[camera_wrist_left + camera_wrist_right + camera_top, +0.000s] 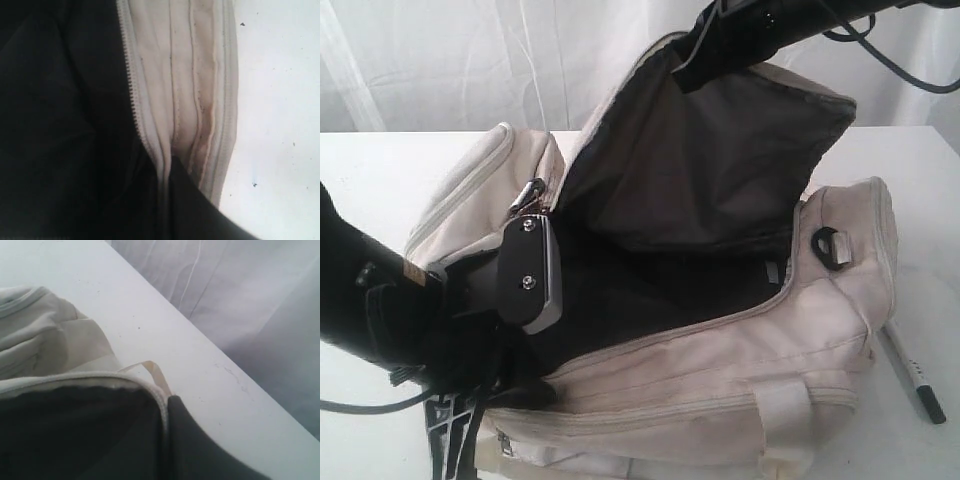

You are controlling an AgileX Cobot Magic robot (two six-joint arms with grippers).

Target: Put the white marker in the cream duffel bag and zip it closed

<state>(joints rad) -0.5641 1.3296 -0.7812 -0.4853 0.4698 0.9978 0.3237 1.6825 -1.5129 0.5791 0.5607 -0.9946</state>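
Left gripper (536, 232) is clamped shut on the bag (770, 330) at its zip edge, right gripper (688, 62) likewise on the raised flap (700, 160). Marker (912, 378) lies outside, by the table's (380, 170) right edge; I'd free the right gripper, leaving the mouth wide

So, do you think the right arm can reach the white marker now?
Probably not yet: the right gripper is shut on the cream duffel bag, holding its flap up. The white marker lies unobstructed.
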